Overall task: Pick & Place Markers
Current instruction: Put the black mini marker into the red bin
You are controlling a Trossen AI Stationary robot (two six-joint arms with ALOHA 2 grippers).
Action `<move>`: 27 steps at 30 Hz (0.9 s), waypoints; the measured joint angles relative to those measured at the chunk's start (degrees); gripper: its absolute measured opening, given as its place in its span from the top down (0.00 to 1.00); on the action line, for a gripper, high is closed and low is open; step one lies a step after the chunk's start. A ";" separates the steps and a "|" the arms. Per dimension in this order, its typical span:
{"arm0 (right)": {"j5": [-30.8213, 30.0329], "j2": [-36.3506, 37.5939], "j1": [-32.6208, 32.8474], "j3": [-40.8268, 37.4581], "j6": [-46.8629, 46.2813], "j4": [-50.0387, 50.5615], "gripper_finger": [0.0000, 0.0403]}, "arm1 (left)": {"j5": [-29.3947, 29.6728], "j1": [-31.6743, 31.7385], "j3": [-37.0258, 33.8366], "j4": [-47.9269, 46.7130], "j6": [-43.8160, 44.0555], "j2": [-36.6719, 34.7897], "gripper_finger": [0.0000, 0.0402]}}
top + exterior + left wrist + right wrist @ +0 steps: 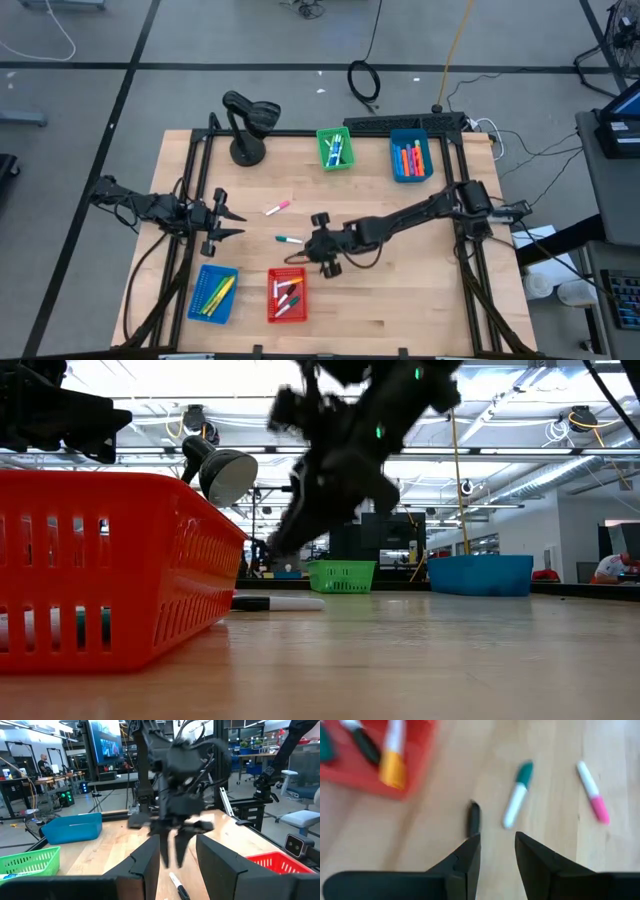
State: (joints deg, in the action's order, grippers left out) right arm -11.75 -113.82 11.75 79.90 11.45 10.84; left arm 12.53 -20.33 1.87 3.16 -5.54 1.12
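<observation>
Landmark: the red basket, near the front edge of the wooden table.

Right pincer hangs just behind the red basket, over bare wood. Its fingers stand slightly apart with only tabletop showing in the gap; nothing pinched. Directly ahead of the fingertips in the right wrist view lies a small dark marker, free on the table.

Teal-capped white marker lies just behind the red basket, beside the right pincer, untouched. Pink-capped white marker lies farther behind the basket, apart from the teal one.

Inside the red basket: a few markers (one white-bodied with an orange cap shows in the right wrist view, others dark-capped).

Left pincer hovers behind and to the left of the red basket, over bare wood behind the blue basket. Fingers held a little apart, empty.

Blue basket sits just left of the red one and holds yellow and green markers.

Far behind the red basket, along the back edge: green basket with blue and green markers, and a second blue basket with orange and pink markers.

Black desk lamp stands at the back, left of the green basket.
</observation>
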 joint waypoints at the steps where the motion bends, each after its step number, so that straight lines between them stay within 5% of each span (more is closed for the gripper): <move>1: 0.39 -0.02 -0.64 -1.01 -0.55 -0.65 0.72 | 0.00 0.00 0.00 0.00 0.02 0.00 0.67; 6: 6.06 -0.02 -2.21 -5.75 -4.71 -6.99 0.72 | 0.00 0.01 0.01 0.00 0.00 0.00 0.67; 18: 5.93 -0.04 -1.27 -17.05 -4.51 -25.62 0.72 | 0.00 0.01 0.00 0.00 0.00 0.00 0.67; 27: 7.81 -0.07 -1.38 -17.86 -2.78 -28.02 0.72 | 0.00 0.00 0.00 0.00 0.00 -0.01 0.67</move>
State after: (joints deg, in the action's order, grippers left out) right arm -3.94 -113.89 10.37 62.04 8.67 -17.18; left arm 12.53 -20.33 1.87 3.16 -5.54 1.11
